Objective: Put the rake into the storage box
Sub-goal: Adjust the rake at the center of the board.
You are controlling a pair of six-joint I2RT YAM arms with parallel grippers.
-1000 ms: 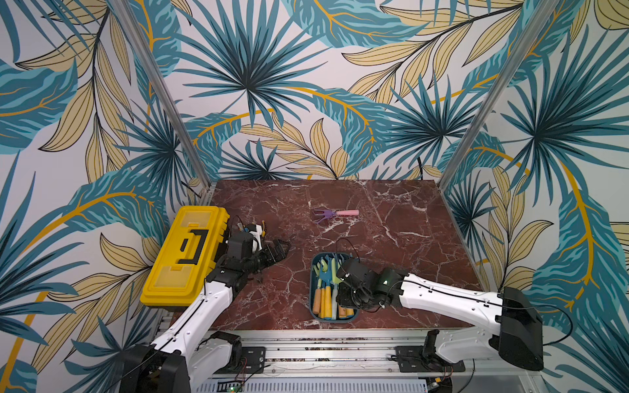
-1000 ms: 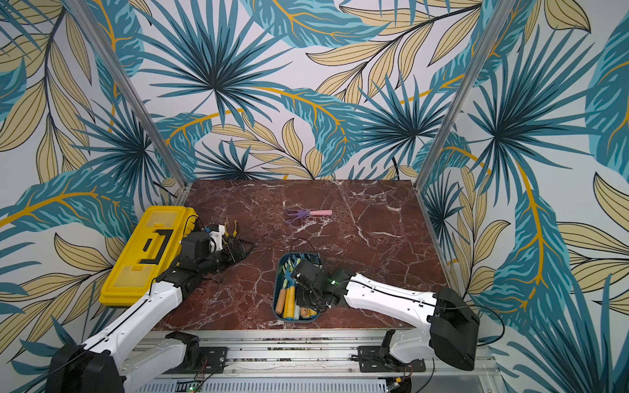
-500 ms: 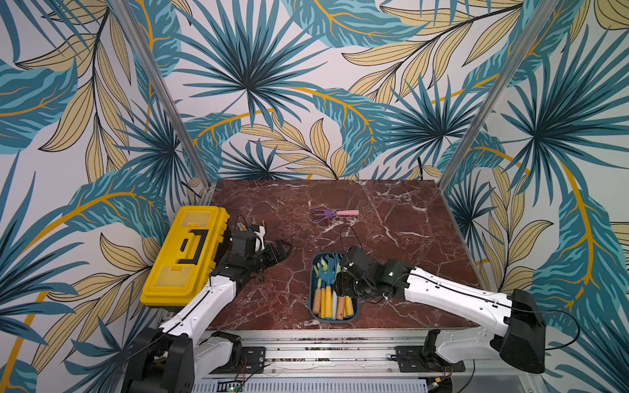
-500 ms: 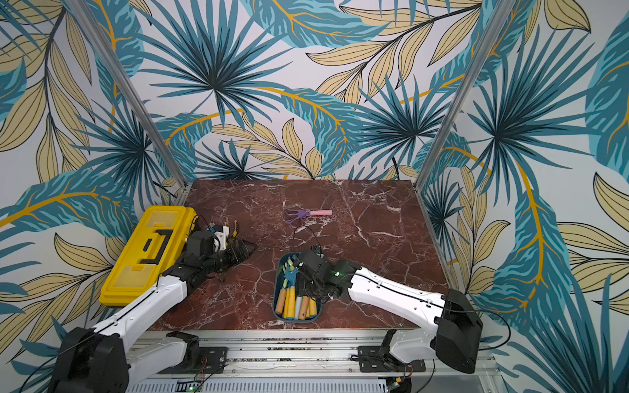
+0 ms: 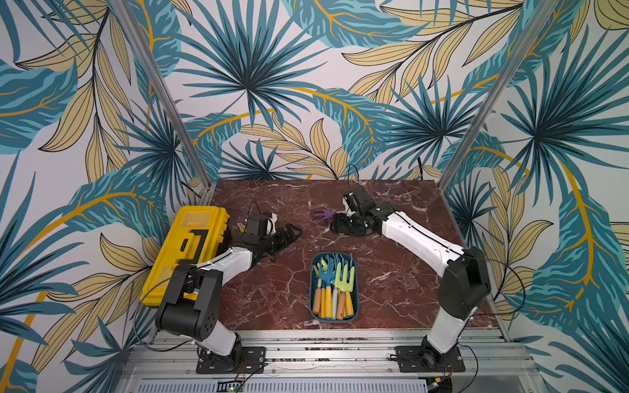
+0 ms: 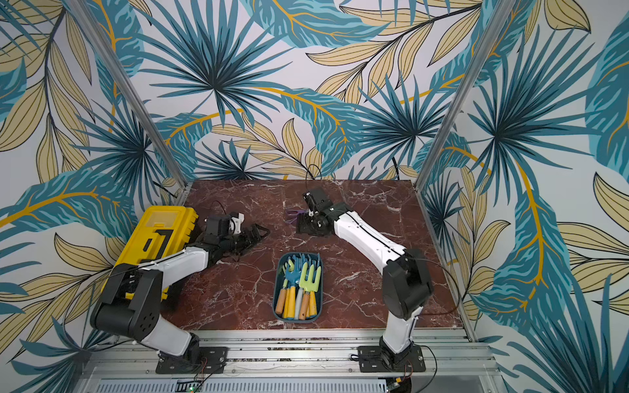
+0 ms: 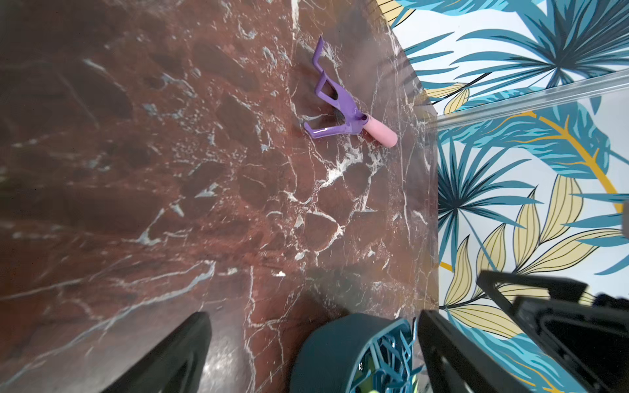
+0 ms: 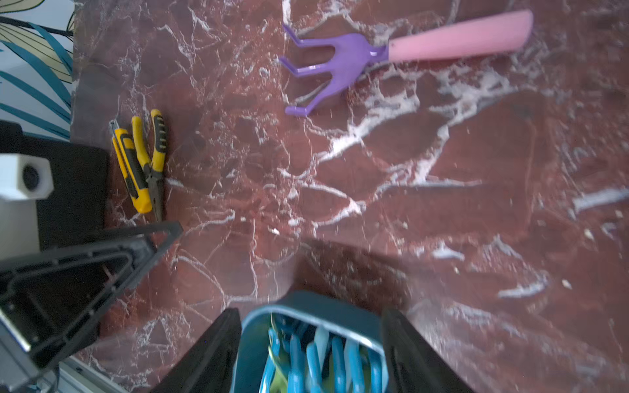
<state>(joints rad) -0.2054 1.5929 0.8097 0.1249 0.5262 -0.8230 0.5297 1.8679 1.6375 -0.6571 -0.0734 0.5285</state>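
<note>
Lying flat on veined red marble bench (image 5: 265, 200), far side: rake (image 8: 401, 47), glossy purple plastic tines, matte pink handle. Both top views hide handle behind right gripper (image 5: 340, 222), jaws parted, nothing clamped. Left gripper (image 5: 287, 234) jaws spread wide. Storage box (image 5: 356, 292) teal, rounded, shallow, near front edge
</note>
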